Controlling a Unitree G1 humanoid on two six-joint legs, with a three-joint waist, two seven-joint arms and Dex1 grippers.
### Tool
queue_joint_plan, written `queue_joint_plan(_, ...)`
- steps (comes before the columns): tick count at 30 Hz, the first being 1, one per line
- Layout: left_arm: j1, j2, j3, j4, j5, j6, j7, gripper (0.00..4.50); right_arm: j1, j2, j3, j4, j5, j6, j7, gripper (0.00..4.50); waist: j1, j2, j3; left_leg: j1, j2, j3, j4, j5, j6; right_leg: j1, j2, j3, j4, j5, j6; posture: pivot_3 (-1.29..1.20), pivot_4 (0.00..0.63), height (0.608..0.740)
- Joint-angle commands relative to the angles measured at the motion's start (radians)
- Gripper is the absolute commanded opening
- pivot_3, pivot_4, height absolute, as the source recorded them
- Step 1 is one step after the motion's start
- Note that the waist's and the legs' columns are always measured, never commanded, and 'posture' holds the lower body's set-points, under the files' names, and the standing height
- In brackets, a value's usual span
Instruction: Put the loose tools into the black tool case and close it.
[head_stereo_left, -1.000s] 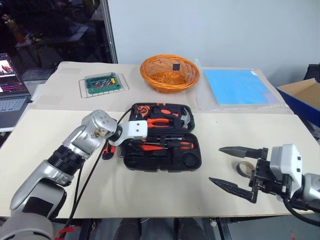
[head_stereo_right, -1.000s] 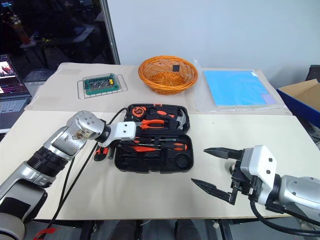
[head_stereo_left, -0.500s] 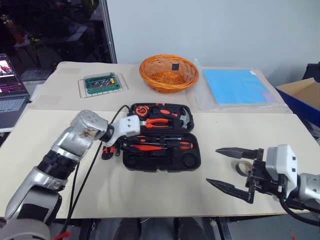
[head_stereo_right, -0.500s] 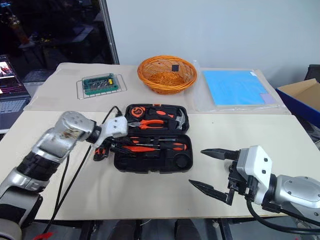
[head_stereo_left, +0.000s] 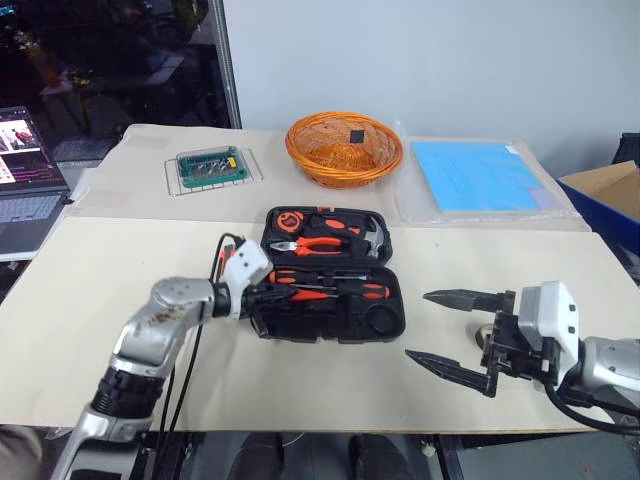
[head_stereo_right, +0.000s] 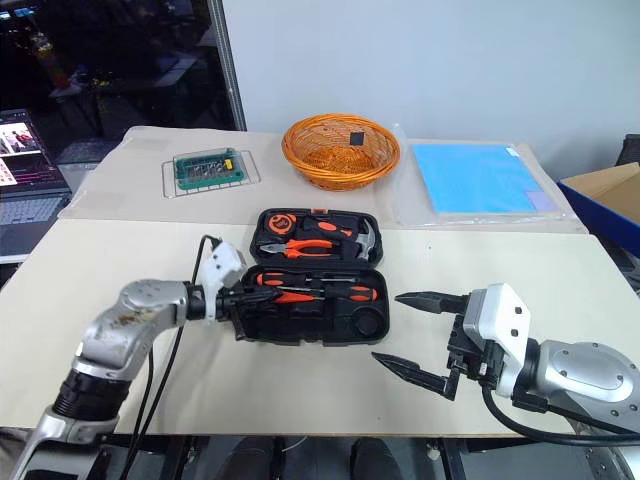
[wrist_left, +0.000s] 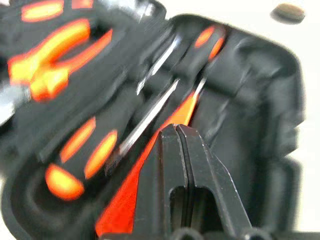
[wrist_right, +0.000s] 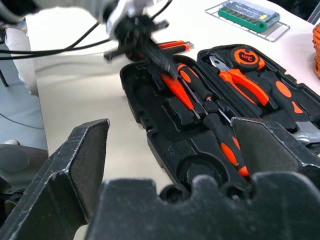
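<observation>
The right gripper (head_stereo_left: 452, 328) hangs nearest, jaws wide and empty. The left gripper (head_stereo_right: 243, 297), jaws pressed together holding nothing, points into the open black tool case (head_stereo_left: 385, 322) mid-surface; it should nudge gently to seat the screwdrivers (head_stereo_left: 325, 292). One more orange-and-black tool (wrist_right: 172, 45) lies just left of the case.

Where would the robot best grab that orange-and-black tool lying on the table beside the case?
The orange-and-black tool lies flat and slim on the table, so probably from straight above, pinching its two long sides around mid-length.
</observation>
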Motion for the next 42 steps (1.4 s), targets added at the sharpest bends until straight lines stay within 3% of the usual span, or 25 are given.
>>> queue_joint_plan(1, 0.051, 0.02, -0.108, 0.055, 0.092, -0.015, 0.027, 0.05, 0.015, 0.0, -0.028, -0.036, 0.014, -0.011, -0.01, 4.5, 0.005, 0.002, -0.002, 0.002, 0.0, 0.0, 0.0, 0.0, 0.0, 0.003, -0.001, 0.0, 0.0, 0.0, 0.0, 0.0, 0.15, 0.74)
queue_joint_plan(5, 0.051, -0.001, -0.097, 0.04, 0.05, -0.014, 0.017, 0.05, 0.042, 0.0, -0.047, -0.048, 0.019, -0.007, -0.018, 4.5, 0.0, 0.005, -0.005, 0.019, 0.0, 0.002, -0.003, -0.004, -0.005, 0.018, -0.002, 0.0, -0.002, -0.01, -0.002, 0.0, 0.15, 0.74)
queue_joint_plan(8, 0.043, -0.044, -0.01, -0.012, -0.067, 0.004, -0.004, 0.05, 0.066, 0.01, -0.069, -0.064, 0.033, 0.002, -0.043, 4.5, -0.003, 0.009, -0.007, 0.025, 0.0, 0.003, -0.005, -0.004, -0.005, 0.022, -0.003, 0.0, -0.003, -0.011, -0.003, 0.0, 0.15, 0.74)
queue_joint_plan(16, 0.016, -0.034, 0.128, -0.139, -0.237, 0.099, 0.007, 0.05, 0.17, 0.046, -0.161, -0.105, 0.077, 0.028, -0.111, 4.5, -0.001, 0.007, -0.006, 0.015, 0.0, 0.002, -0.006, -0.001, 0.0, 0.013, -0.002, 0.001, -0.002, -0.011, -0.003, 0.0, 0.15, 0.74)
queue_joint_plan(25, -0.016, -0.065, -0.059, 0.032, -0.002, 0.053, 0.177, 0.05, 0.24, 0.044, -0.233, -0.128, 0.104, 0.033, -0.134, 4.5, 0.006, 0.005, -0.005, 0.014, -0.001, 0.001, -0.006, -0.001, 0.0, 0.014, -0.002, 0.001, -0.004, -0.012, -0.002, 0.0, 0.15, 0.74)
queue_joint_plan(31, -0.023, -0.114, -0.099, 0.076, 0.023, 0.027, 0.197, 0.05, 0.304, 0.042, -0.304, -0.142, 0.113, 0.064, -0.142, 4.5, 0.006, 0.006, -0.006, 0.015, 0.0, 0.001, -0.008, -0.001, 0.0, 0.016, -0.002, 0.0, -0.009, -0.011, -0.002, 0.0, 0.15, 0.74)
queue_joint_plan(39, -0.018, -0.062, 0.087, -0.044, -0.144, -0.009, 0.087, 0.05, 0.318, 0.055, -0.318, -0.137, 0.084, 0.08, -0.212, 4.5, 0.0, 0.005, -0.005, 0.012, 0.0, 0.001, -0.008, -0.001, 0.0, 0.013, -0.002, 0.0, -0.011, -0.01, -0.003, 0.0, 0.15, 0.74)
queue_joint_plan(42, 0.002, -0.065, 0.204, -0.133, -0.17, 0.089, 0.222, 0.72, 0.265, 0.061, -0.3, -0.15, 0.159, 0.029, -0.164, 4.5, -0.003, 0.005, -0.004, 0.012, 0.001, 0.001, -0.009, -0.001, 0.0, 0.013, -0.002, 0.0, -0.011, -0.01, -0.003, 0.0, 0.15, 0.74)
